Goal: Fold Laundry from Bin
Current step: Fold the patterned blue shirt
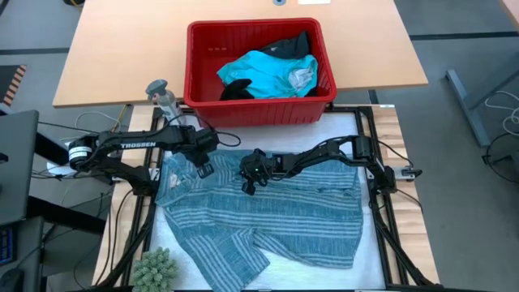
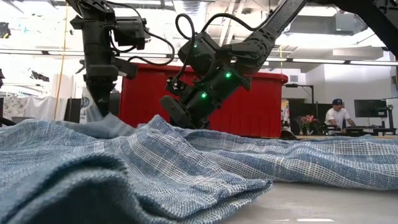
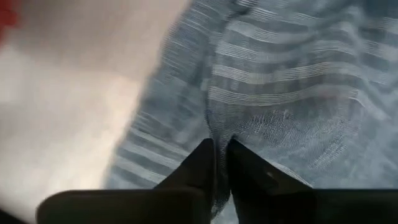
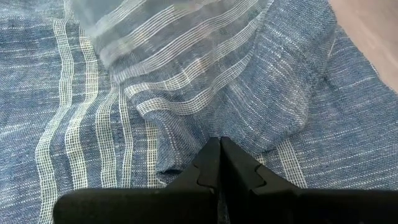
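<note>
Grippers, left (image 1: 199, 169) and right (image 1: 248, 183), both pinching the striped garment (image 1: 308, 219) just beside the bin (image 1: 203, 97).

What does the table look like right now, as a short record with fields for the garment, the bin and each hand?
garment on table: blue-grey striped garment, spread out and rumpled on the white mat
bin: red bin beyond the mat, holding a turquoise garment and black garments
left hand: left hand at the striped garment's upper left edge, shut on a fold of it
right hand: right hand near the garment's upper middle, shut on the cloth
other items: grey bottle left of the bin
</note>
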Available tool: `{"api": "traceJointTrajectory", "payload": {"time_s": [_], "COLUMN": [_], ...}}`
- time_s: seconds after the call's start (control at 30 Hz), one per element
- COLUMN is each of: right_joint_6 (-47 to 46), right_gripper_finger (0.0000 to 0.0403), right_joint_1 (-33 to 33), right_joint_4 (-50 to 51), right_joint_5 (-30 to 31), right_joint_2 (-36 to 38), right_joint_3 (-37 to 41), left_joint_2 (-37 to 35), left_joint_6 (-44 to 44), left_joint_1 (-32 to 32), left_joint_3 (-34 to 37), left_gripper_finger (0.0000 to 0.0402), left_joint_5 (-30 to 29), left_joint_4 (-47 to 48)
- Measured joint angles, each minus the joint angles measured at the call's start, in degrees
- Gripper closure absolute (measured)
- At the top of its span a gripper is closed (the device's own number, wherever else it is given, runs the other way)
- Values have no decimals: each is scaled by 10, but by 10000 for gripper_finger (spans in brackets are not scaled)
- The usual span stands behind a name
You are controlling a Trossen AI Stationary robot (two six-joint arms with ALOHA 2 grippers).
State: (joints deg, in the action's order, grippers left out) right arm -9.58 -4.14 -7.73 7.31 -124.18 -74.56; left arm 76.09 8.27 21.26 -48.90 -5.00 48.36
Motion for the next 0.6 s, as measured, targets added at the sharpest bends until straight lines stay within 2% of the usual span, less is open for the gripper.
{"api": "traceJointTrajectory", "payload": {"time_s": [0.23, 0.37, 0.6], "right_joint_6": [7, 10, 7], "right_gripper_finger": [365, 365, 365], "right_joint_1": [-1, -1, -4], "right_joint_4": [-9, -18, -14], "right_joint_5": [0, 0, 0], "right_joint_2": [3, 3, 3], "right_joint_3": [0, 0, -9], "left_joint_2": [0, 0, -14], "left_joint_6": [24, 47, 128], "left_joint_1": [-4, -5, -7], "left_joint_3": [0, 0, -9], "left_gripper_finger": [285, 249, 234], "left_joint_5": [24, -1, -15], "left_joint_4": [37, 54, 101]}}
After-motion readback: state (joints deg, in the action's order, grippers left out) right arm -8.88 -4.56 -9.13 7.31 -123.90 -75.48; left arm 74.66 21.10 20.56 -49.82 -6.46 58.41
